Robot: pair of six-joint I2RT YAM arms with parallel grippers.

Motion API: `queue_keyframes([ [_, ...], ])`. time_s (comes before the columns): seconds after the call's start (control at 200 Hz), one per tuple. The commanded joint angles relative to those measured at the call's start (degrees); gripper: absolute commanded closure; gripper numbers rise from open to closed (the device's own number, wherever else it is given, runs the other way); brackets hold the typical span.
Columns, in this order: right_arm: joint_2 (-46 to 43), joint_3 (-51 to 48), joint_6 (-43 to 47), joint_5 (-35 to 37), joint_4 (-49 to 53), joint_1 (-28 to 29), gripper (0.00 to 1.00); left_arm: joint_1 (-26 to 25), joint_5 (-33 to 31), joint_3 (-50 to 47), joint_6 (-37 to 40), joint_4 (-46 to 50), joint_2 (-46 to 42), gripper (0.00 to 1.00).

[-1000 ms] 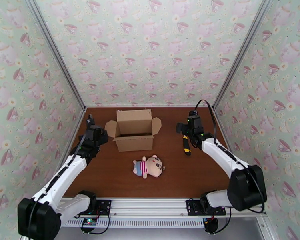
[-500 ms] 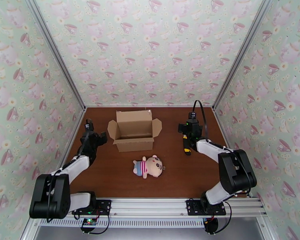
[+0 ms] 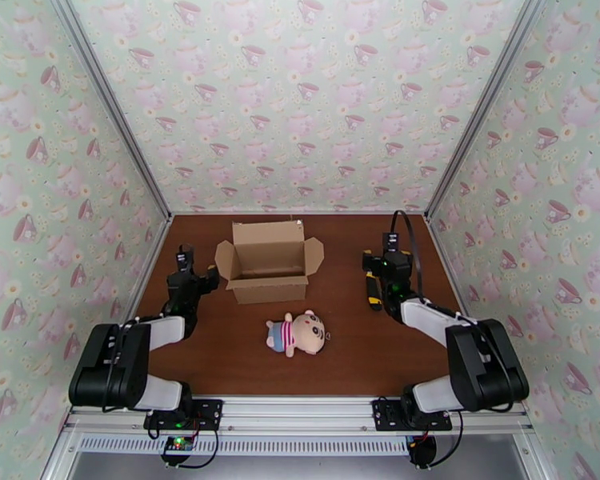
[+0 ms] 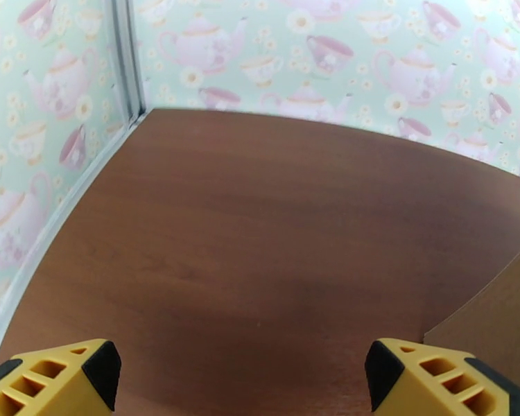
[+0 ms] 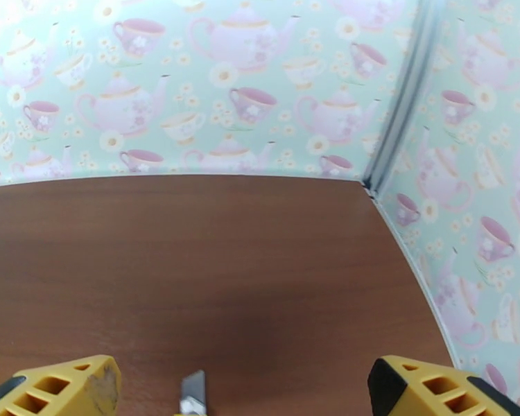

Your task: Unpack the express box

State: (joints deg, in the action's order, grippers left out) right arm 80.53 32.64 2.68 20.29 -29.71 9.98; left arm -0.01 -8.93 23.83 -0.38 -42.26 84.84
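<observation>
Sitting toward 11 o'clock of the bench, the express box rests upright with all four flaps splayed outward and its mouth facing up. A pink plush doll lies on the bench at 6 o'clock of the box, apart from it.

Left end effector: low over the bench at 9 o'clock of the box, just beside the left flap. Jaws wide, nothing between them. In the wrist view, the yellow fingertips sit at the frame's far corners, with a cardboard edge at 4 o'clock.

Right end effector: at 3 o'clock of the box, well apart from it. Jaws wide, holding nothing. A black-and-yellow utility knife lies on the bench just beside it at 7 o'clock. In the right wrist view, the blade tip pokes in at 6 o'clock between the fingers.
</observation>
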Motion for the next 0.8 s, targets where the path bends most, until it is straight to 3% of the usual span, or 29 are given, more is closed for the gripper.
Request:
queue_keyframes([
  [0.0, -0.71, -5.37, -1.05, -1.51, -6.96, -0.82, 0.0, -0.75, 2.16, -1.61, 2.2, -7.04, 2.41, 0.0],
  [0.06, 1.24, -8.27, -1.33, -2.1, -14.22, -0.99, 0.0, -0.94, 0.49, -4.46, 2.05, -15.16, 4.33, 0.0],
  [0.18, 5.56, -7.37, -1.64, -2.45, -15.57, -1.41, 0.0, -1.04, -1.74, -6.01, 1.25, -17.26, 4.23, 0.0],
  [0.306, 5.99, -7.39, -3.72, -10.07, -15.33, -5.06, 0.0, -1.26, -2.18, -4.73, 1.17, -14.48, 3.95, 0.0],
  [0.361, 8.02, -9.04, -4.22, -15.1, -20.32, -6.9, 0.0, -1.47, -3.02, -4.51, 1.41, -14.26, 4.1, 0.0],
  [0.791, 8.1, -9.84, -3.9, -15.22, -21.33, -6.99, 0.0, -2.54, -6.33, -4.28, 1.61, -14.04, 4.18, 0.0],
])
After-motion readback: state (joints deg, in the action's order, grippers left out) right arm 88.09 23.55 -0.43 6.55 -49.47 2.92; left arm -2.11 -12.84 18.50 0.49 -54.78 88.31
